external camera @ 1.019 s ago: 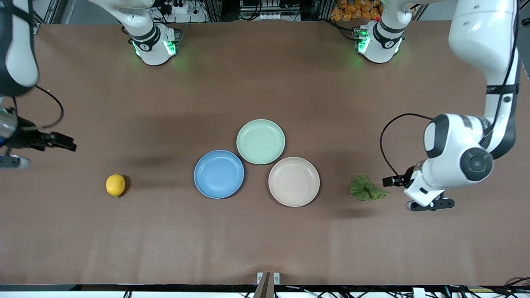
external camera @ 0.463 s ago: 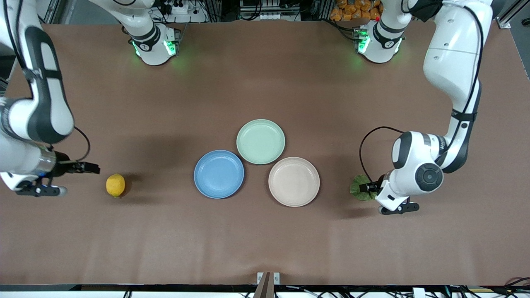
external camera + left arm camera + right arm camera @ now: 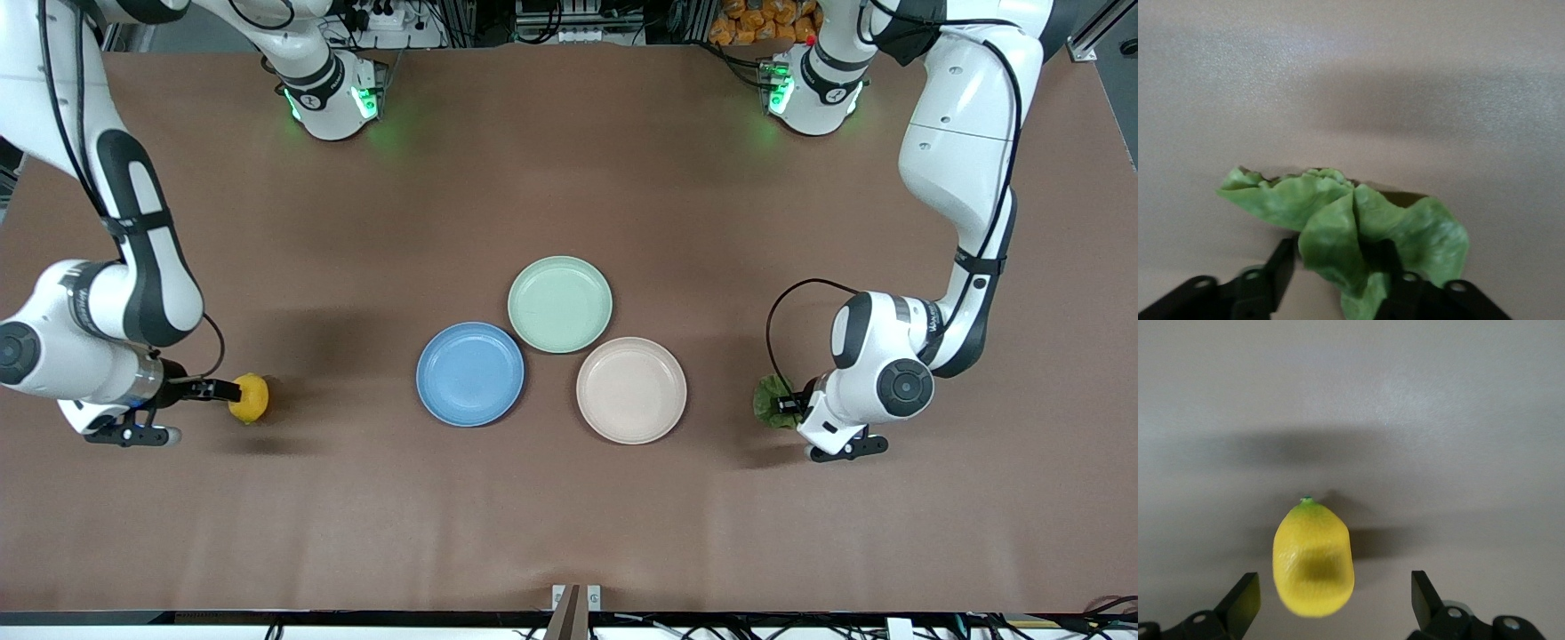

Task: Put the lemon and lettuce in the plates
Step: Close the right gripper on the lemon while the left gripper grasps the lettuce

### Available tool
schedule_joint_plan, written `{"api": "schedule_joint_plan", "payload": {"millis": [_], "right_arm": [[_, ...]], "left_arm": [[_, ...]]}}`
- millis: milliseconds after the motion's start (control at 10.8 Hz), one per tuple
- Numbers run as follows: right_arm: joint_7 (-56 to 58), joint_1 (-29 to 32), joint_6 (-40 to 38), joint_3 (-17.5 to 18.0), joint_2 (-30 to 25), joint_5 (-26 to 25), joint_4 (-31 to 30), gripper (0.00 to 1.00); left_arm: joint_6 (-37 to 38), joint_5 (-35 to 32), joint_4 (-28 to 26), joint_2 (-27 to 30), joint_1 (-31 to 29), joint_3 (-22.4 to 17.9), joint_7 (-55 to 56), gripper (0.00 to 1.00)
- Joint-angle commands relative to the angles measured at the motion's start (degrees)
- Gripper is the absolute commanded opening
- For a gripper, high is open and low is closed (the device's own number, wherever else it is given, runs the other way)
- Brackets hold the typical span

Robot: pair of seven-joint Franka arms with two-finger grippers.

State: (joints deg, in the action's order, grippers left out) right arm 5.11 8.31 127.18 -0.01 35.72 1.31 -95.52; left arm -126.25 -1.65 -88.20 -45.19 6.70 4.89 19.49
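The yellow lemon [image 3: 251, 397] lies on the table toward the right arm's end. My right gripper [image 3: 227, 391] is low beside it and open; in the right wrist view the lemon [image 3: 1313, 560] sits between the spread fingers of the gripper [image 3: 1331, 603], touching neither. The green lettuce [image 3: 768, 398] lies toward the left arm's end. My left gripper [image 3: 788, 405] is down on it, partly closed and closing, its fingers on either side of a fold of the leaf [image 3: 1338, 227]. The blue plate [image 3: 469, 374] and the beige plate [image 3: 631, 389] stand empty mid-table.
A pale mint green plate [image 3: 560, 304] stands empty, touching both other plates and farther from the front camera. The arms' bases [image 3: 333, 93] stand along the table's back edge.
Both arms have come down and inward: the right gripper has reached the lemon and the left gripper has moved over the lettuce, now partly covering it.
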Motion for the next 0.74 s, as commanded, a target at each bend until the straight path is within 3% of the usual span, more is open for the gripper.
{"api": "schedule_joint_plan", "payload": {"millis": [0,370,463,556,648], "right_arm": [[0.1,0.7,0.2,0.8,2.4,2.5,1.3,1.00],[0.0,0.6,0.8,0.8,4.7,3.2,1.2,1.00],[0.1,0.5,1.0,0.8,4.8,4.2,1.0,0.70],[0.1,0.5,1.4,0.9,4.8,4.3,0.9,0.26],[0.1,0.6,1.7,0.9,4.8,4.3,0.6,0.06]], "left_arm": [[0.0,-1.3,1.0,-0.4,0.7,-0.6,2.0,0.00],[0.1,-1.3,1.1,0.7,0.6,-0.7,2.2,0.00],[0.7,-1.3,1.2,2.2,0.6,-0.7,3.4,0.00],[2.7,-1.3,1.3,3.9,0.7,-0.7,3.7,0.00],[5.3,-1.3,1.4,6.0,1.5,-0.8,4.6,0.00]]}}
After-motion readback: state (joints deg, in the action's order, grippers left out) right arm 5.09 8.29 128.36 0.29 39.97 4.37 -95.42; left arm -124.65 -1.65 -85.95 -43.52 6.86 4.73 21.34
